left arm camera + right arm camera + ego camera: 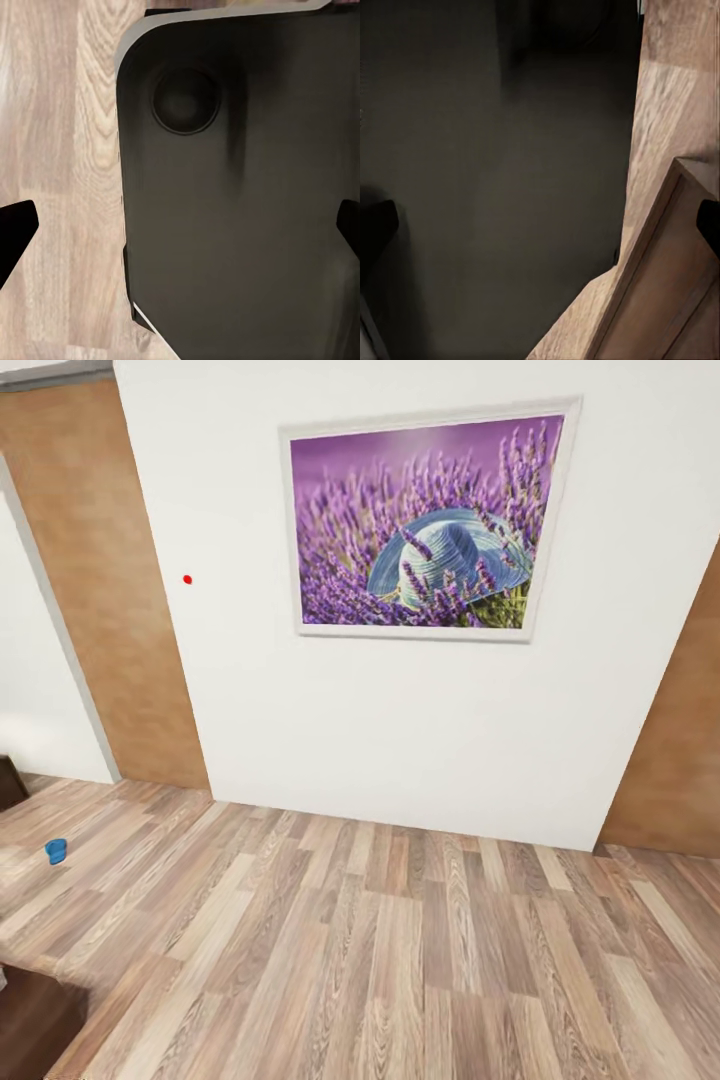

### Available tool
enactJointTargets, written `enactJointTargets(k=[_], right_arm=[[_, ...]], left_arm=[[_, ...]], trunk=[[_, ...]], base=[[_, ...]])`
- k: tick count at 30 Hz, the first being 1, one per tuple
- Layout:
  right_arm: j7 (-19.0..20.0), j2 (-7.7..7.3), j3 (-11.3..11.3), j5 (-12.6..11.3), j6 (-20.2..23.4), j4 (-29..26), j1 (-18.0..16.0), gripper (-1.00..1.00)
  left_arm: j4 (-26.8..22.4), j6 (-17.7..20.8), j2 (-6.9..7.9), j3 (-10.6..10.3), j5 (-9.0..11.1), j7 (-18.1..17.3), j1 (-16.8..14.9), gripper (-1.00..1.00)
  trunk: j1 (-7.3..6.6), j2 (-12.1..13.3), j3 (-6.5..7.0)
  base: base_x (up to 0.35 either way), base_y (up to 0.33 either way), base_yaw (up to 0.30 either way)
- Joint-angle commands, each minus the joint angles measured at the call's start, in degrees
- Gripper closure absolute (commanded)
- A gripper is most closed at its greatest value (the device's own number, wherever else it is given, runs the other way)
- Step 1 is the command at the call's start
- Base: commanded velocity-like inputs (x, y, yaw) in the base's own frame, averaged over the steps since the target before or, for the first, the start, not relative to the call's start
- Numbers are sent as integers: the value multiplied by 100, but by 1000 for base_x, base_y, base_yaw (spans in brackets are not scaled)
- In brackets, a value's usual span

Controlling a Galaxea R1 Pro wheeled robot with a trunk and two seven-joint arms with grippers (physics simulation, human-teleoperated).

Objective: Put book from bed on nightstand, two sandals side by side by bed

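Observation:
One small bright blue sandal [55,850] lies on the wooden floor at the far left of the head view. The other sandal, the book, the bed and the nightstand are out of view. In the left wrist view my left gripper [180,232] hangs open over the robot's dark base [240,210], its black fingertips [15,234] wide apart and holding nothing. My right gripper [540,225] is open too, with nothing between its fingers, above the dark base [495,187] and the floor.
A white wall with a framed lavender picture [428,525] stands straight ahead. Brown wall panels [100,590] flank it. Dark brown furniture pieces [10,780] [35,1025] show at the left edge; I cannot tell what they are. Wood floor [400,960] stretches in front.

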Motion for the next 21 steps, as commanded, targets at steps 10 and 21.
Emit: enactJointTargets(k=[10, 21], right_arm=[[5, -5, -4, -4, -26, 8, -1, -100], [9, -5, -4, -4, -26, 13, 0, -100]], left_arm=[[12, -165, 1, -2, -10, 2, -4, -100], [13, -190, 1, -6, -10, 18, -4, -100]], trunk=[[2, -2, -4], [2, -2, -4]], base=[[207, -156, 92], [132, -183, 46]])
